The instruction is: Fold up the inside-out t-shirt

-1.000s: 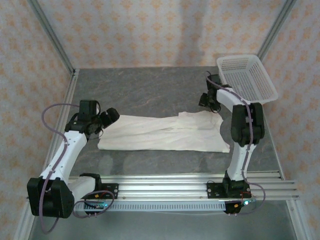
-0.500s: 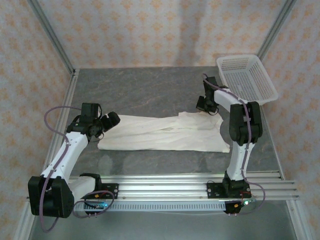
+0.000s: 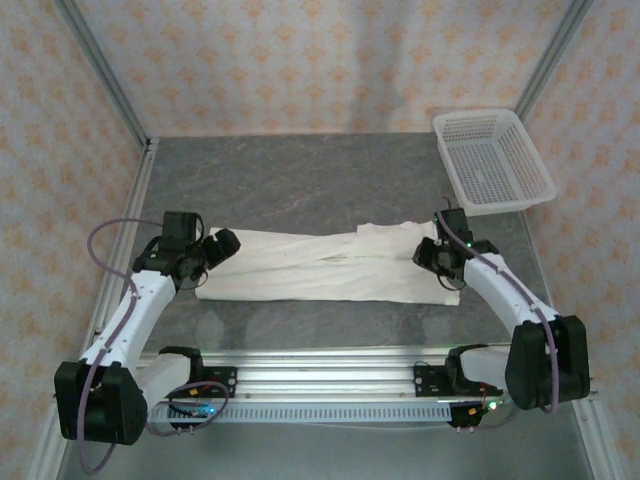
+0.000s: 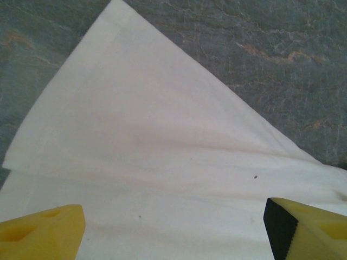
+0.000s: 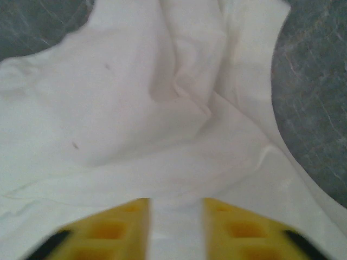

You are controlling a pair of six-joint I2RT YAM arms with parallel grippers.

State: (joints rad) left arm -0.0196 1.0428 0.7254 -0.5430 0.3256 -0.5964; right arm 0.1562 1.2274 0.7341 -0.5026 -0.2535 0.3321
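Your surface: grey marbled table (image 3: pixel 300 180), patterned walls (image 3: pixel 300 60), white mesh basket (image 3: pixel 495 165) far right. T-shirt (image 3: pixel 320 270) lies in a long strip at centre. Left gripper (image 3: pixel 215 245): jaws spread wide over its left end. Right gripper (image 3: pixel 432 255): jaws narrowly parted, swung from beside the basket onto the shirt's right end.

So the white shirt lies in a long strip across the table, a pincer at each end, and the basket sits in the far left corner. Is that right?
Not quite. The basket sits in the far right corner, not the left; the top view shows it. The shirt does lie in a long strip, with the left pincer and right pincer at its ends.
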